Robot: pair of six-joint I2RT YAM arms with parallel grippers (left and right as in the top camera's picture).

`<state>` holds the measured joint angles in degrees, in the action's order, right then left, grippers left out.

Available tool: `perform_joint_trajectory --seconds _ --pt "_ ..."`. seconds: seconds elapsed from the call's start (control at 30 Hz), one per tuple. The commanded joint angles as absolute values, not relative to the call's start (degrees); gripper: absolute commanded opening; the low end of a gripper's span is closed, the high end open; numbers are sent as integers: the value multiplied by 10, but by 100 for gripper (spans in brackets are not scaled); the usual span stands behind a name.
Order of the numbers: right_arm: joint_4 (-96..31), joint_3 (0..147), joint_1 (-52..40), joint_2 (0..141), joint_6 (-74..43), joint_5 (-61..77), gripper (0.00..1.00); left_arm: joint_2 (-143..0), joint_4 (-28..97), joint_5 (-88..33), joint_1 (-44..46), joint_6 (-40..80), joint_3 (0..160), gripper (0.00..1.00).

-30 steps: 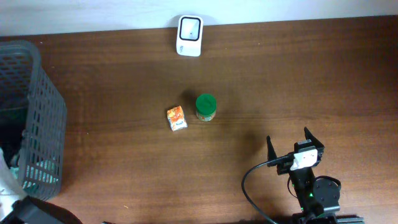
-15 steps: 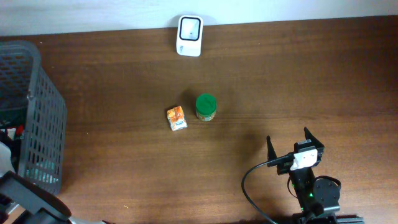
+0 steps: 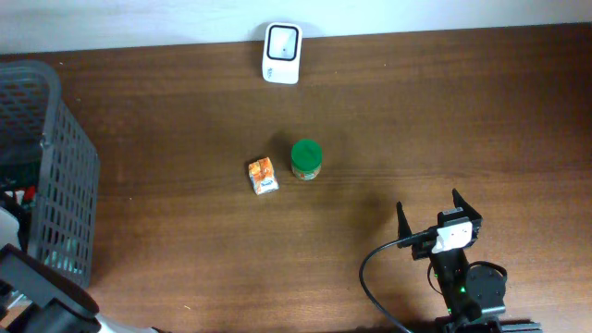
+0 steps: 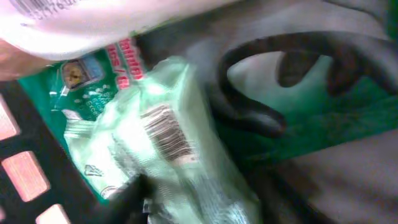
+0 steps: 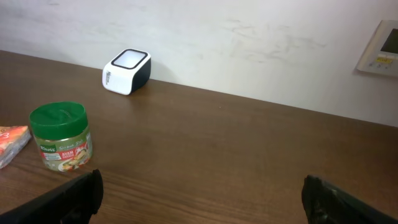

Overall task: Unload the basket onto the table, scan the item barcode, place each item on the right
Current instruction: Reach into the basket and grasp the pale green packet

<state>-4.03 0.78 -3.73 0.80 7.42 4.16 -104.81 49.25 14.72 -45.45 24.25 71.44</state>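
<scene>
In the left wrist view a pale green packet [image 4: 165, 149] with a printed barcode [image 4: 168, 132] lies among other green wrappers inside the basket. My left gripper [image 4: 205, 199] has the packet filling the gap between its dark fingers [image 4: 130, 193]; the picture is blurred. In the overhead view only that arm's dark body [image 3: 42, 301] shows, beside the grey basket [image 3: 60, 176]. The white scanner [image 3: 281, 53] stands at the table's far edge. My right gripper [image 3: 440, 211] rests open near the front right, nothing between its fingers [image 5: 81, 193].
A green-lidded jar [image 3: 306, 158] and a small orange box [image 3: 264, 175] stand mid-table, also seen as the jar [image 5: 60, 137] and box [image 5: 12, 143] in the right wrist view, with the scanner [image 5: 127, 71] behind them. A black cable [image 3: 375, 277] loops by the right arm.
The left arm's dark body has shifted at the bottom-left corner beside the basket. The right arm and the items on the table have not moved.
</scene>
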Motion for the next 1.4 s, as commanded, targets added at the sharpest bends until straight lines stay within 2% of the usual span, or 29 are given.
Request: perform_joint_trajectory --seconds 0.0,0.17,0.4,0.67,0.83,0.9,0.97,1.0,1.13,1.17,1.23,1.37 --pt "-40 3 -34 3 66 45 98 -1082 506 125 -460 252 712 0" --pt "-40 3 -34 3 66 45 98 -1042 591 124 -456 252 802 0" --pt "-40 3 -34 3 66 45 98 -862 625 118 -399 246 927 0" --pt "-41 3 -34 3 66 45 98 -685 576 118 -325 246 932 0" --pt "-41 3 -34 3 66 45 98 -670 585 145 -298 235 929 0" --pt "-41 3 -34 3 66 45 98 -686 632 144 -298 236 928 2" --pt "-41 3 -34 3 66 45 98 -703 665 145 -298 235 928 9" --pt "-40 3 -34 3 66 45 98 -714 675 144 -298 236 928 18" --pt "-41 3 -34 3 66 45 98 -747 689 149 -298 235 928 64" --pt "-41 3 -34 3 66 45 98 -756 689 149 -300 235 928 68" --pt "-40 3 -34 3 66 45 98 -774 692 148 -308 235 928 70" --pt "-41 3 -34 3 66 45 98 -836 719 147 -344 235 928 70"
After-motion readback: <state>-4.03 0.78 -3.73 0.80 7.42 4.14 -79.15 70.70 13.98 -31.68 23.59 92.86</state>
